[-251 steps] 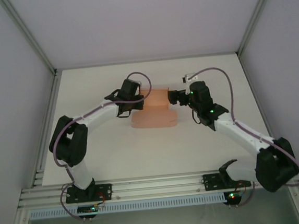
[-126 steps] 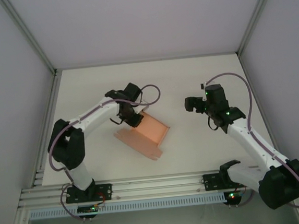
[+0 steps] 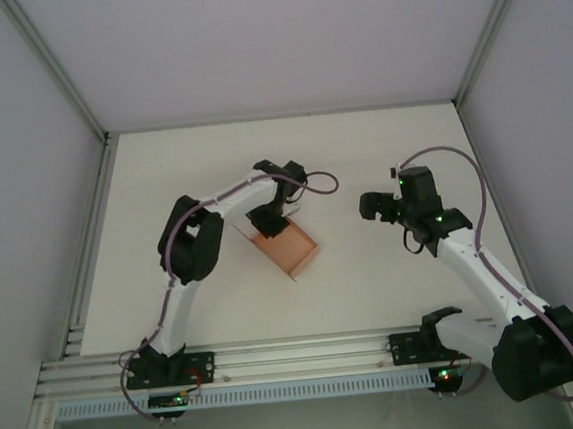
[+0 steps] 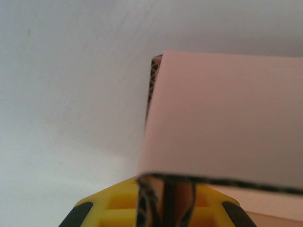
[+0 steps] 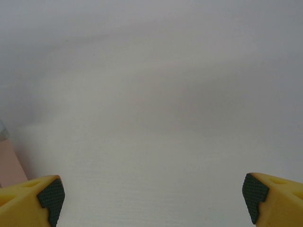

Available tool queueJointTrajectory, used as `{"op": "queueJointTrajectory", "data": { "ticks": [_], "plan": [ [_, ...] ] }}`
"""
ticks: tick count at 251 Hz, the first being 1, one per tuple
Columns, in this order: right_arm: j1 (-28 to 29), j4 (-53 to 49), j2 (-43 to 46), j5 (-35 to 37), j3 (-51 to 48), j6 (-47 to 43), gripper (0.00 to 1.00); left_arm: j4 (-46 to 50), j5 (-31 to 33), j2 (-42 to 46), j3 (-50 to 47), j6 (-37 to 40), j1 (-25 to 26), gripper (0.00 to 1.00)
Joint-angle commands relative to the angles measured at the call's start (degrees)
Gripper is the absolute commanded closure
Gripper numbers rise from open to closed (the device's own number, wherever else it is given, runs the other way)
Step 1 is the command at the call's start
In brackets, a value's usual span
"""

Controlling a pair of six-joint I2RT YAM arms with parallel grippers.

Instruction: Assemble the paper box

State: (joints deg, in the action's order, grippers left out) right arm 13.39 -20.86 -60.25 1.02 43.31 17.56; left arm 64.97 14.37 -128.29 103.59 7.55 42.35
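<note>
Near the middle of the table [image 3: 381, 146], we see the paper box [image 3: 290, 251], salmon-pink thin cardboard, sitting turned on a diagonal. From above it reads as a shallow open tray: walls seem to stand around a flat floor, the top is uncovered, and a small tab pokes out at the corner nearest the table's front edge.

Just behind the table's middle, the left gripper [image 3: 267, 221] comes down onto the box's rear corner. Through its wrist camera, a pink wall [image 4: 222, 118] rises upright, and its fluted lower edge runs between the yellow fingers, so we judge this pincer to be pinching the cardboard wall.

Toward the table's right half, well apart from the box, the right gripper [image 3: 368, 205] hovers with its nose pointing back at the table's middle. Its wrist camera shows the two dark pads [image 5: 49, 196] spread wide with bare tabletop between them, and a sliver of pink at the left margin.

We judge the assembly to be partway along, with the walls raised but nothing closed. The next move likely calls for the left pincer to open and let go of the wall while the free right one stays off the box; thin card may crease if squeezed hard.
</note>
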Motion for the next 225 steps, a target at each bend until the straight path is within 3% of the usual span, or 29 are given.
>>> {"op": "queueJointTrajectory", "data": {
  "ticks": [1,43,88,152,161,173,193,225],
  "plan": [
    [-0.8,-0.5,0.2,-0.7,-0.2,0.9,0.01,-0.7,7.8,-5.5,2.0,0.5,1.1,1.00],
    [-1.6,-0.9,-0.5,-1.1,0.0,0.9,0.01,-4.0,5.9,-4.8,2.0,2.0,1.0,1.00],
    [-2.2,-0.9,-0.6,-2.7,0.2,0.7,0.01,-1.7,-1.0,-1.5,4.4,7.7,1.2,0.62],
    [-2.6,0.2,0.9,-6.1,-0.8,-0.9,0.01,-1.9,-9.8,8.9,3.9,13.6,1.3,0.33],
    [-2.6,0.6,1.0,-7.2,-0.9,-1.5,0.01,-2.9,-11.2,10.6,3.2,14.0,1.3,0.25],
    [-2.5,1.7,0.8,-9.0,-1.2,-2.8,0.01,-4.2,-12.3,12.8,2.5,14.3,1.3,0.06],
    [-2.5,6.0,0.0,-11.8,-1.9,-7.7,0.01,-7.7,-12.6,16.4,1.4,12.6,0.9,0.00],
    [-0.6,13.0,-4.6,-22.5,-0.2,-14.6,0.01,-16.4,-10.5,23.4,-2.4,3.7,-2.4,0.01]
  ]
}}
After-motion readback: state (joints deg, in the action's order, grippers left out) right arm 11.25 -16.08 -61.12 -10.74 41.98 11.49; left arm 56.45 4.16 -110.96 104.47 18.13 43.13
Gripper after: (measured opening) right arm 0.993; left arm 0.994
